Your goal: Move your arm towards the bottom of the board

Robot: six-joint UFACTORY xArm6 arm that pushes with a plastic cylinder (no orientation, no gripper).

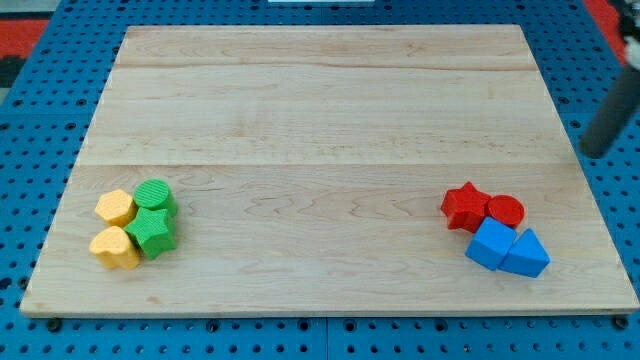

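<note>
My tip (597, 153) is at the view's right edge, just off the wooden board (320, 120), with the dark rod slanting up to the right. It is above and to the right of a cluster of a red star (464, 205), a red cylinder (505, 211), a blue cube (490, 242) and a blue triangular block (527, 254). It touches none of them. At the lower left sit a yellow hexagon (115, 207), a green cylinder (154, 195), a green star (152, 232) and a yellow heart (114, 248), packed together.
The board lies on a blue pegboard (40, 150) that surrounds it. A red surface (30, 25) shows at the top corners.
</note>
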